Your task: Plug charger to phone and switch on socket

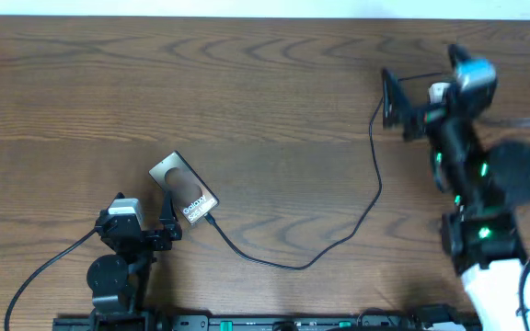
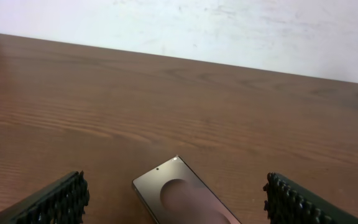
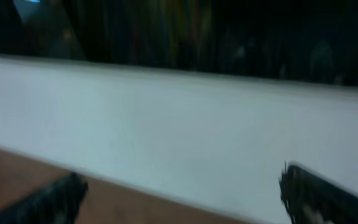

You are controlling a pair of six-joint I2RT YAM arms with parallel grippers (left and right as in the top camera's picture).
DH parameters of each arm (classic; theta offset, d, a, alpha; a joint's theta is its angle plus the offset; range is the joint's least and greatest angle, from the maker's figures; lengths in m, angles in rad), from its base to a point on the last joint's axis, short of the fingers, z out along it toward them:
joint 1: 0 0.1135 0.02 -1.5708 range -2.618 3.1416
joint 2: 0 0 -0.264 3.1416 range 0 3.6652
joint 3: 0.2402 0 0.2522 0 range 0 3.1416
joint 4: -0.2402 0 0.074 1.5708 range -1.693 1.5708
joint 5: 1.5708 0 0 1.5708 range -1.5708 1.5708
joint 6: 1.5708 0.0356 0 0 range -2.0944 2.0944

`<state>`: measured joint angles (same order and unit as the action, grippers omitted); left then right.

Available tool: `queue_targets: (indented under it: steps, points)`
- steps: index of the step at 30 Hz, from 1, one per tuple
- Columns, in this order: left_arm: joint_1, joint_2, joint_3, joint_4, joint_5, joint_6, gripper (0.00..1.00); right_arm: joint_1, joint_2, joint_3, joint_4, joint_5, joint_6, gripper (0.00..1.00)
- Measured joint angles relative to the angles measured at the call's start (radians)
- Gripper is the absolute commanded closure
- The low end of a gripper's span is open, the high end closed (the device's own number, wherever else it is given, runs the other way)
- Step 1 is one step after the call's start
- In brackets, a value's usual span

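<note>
Well, the brown wooden worktop (image 1: 247, 92) takes up nearly everything I can see, with a pale wall (image 2: 229, 31) running along its far edge. The right arm (image 1: 481, 211) is the biggest thing on it. It reaches in from the near right corner towards the far right part of the surface, with green lights glowing on its joints. The left arm (image 1: 113, 267) sits low at the near left, folded close to the edge.

The charger (image 1: 375, 184) is a thin black cable. From up by the head of the right arm it drops down the right half of the worktop. It then sags in a wide curve towards the near edge and climbs left to the phone (image 1: 184, 188). The phone lies flat and slantwise in the near left area, with its lettered end pointing towards the near right. It sits just beside the left arm's head.

The left gripper (image 2: 176, 180) is released, its ribbed fingers (image 2: 61, 199) spread wide and low over the wood. The phone's plain end shows ahead between them, and they clasp nothing. The right gripper (image 3: 182, 186) is likewise spread and empty, and its own view is blurred, facing the wall.

The plug tip (image 1: 212, 220) lies against the phone's lettered end. I cannot tell whether it is seated.
</note>
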<state>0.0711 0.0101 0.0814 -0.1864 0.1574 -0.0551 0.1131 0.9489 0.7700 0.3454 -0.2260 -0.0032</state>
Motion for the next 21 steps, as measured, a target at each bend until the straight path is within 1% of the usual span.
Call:
queue_targets:
  steps: [3,7,10,14,21]
  points:
    - [0.0,0.0,0.0,0.0,0.0,0.0,0.1,0.0,-0.086,-0.169,0.134,0.01,0.0,0.01]
    - [0.0,0.0,0.0,0.0,0.0,0.0,0.1,0.0,-0.206,-0.357,0.24,0.039,-0.001,0.01]
    - [0.0,0.0,0.0,0.0,0.0,0.0,0.1,0.0,-0.314,-0.473,0.264,0.067,-0.001,0.01]
    - [0.0,0.0,0.0,0.0,0.0,0.0,0.1,0.0,-0.44,-0.585,0.268,0.101,-0.001,0.01]
    - [0.0,0.0,0.0,0.0,0.0,0.0,0.1,0.0,-0.6,-0.719,0.265,0.138,-0.001,0.01]
